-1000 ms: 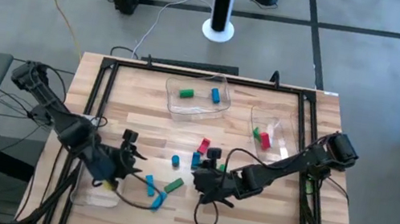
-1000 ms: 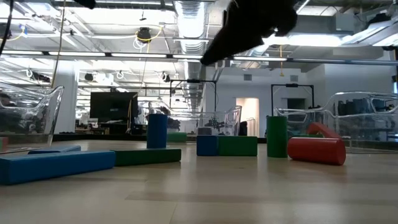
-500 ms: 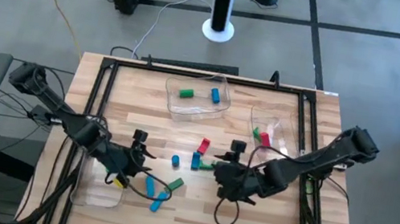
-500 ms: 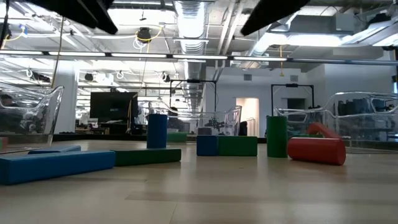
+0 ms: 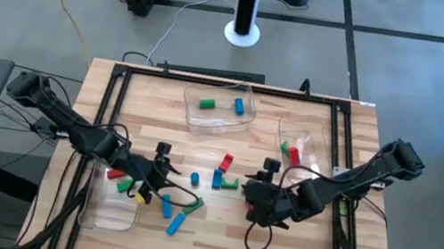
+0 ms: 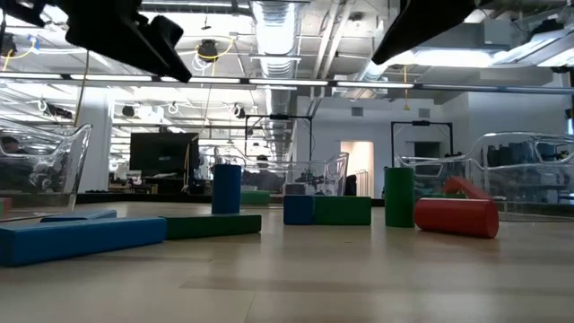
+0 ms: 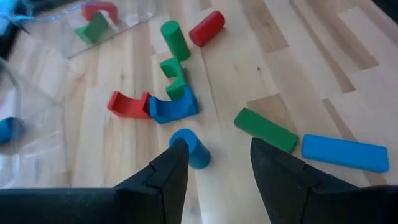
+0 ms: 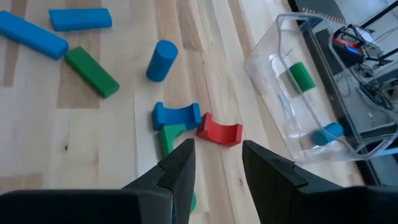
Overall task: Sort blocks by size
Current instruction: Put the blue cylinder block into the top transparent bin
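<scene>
Blocks [image 5: 216,171] lie loose around the middle of the wooden table [image 5: 292,245], and from above you see both arms well above them: the left gripper [image 5: 162,167] just beside the small blue cylinder [image 5: 194,177], the right gripper [image 5: 263,179] on the far side of the same cluster. Clear trays [image 5: 219,109] beyond the cluster already hold a few pieces.

Across the table top, you get smooth, matte bars lying flat and cylinders upright, a red cylinder [image 6: 456,216] on its side; both arms show only as dark shapes overhead.

Through the left wrist camera, the gripper [image 7: 214,163] stands apart and holds nothing. The blue cylinder [image 7: 190,148] lies just ahead, nearer one finger than centred, upright or slightly tilted. I judge you would need to shift sideways before closing.

Through the right wrist camera, that gripper [image 8: 214,158] is also apart and empty, with the blue notched block [image 8: 176,116] and red arch [image 8: 219,132] straight ahead; the left arm is nearer the cylinder.
</scene>
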